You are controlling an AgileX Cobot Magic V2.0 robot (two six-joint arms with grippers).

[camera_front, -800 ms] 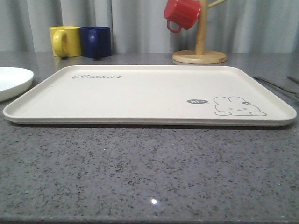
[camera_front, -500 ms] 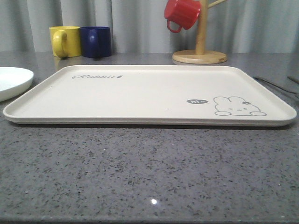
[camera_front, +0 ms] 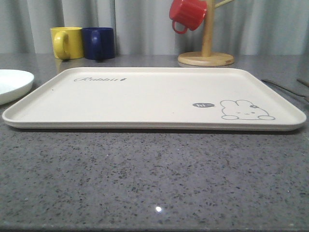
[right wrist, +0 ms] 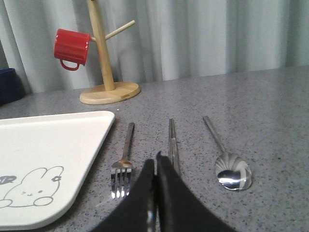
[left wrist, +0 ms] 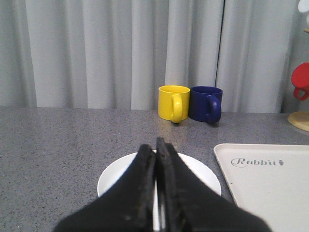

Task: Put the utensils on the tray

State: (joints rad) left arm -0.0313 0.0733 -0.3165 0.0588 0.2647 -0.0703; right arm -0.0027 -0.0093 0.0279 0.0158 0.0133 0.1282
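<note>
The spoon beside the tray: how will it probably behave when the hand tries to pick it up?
The spoon looks like polished metal, so it is probably stiff but slippery. Its thin handle lies flat on the countertop, so pinching it may be difficult. On its rounded bowl it could rock or spin if pushed.

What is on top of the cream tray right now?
Nothing lies on the tray except its printed rabbit drawing and script. The fork, chopsticks and spoon lie on the countertop beside it. The right gripper covers part of the chopsticks.
</note>
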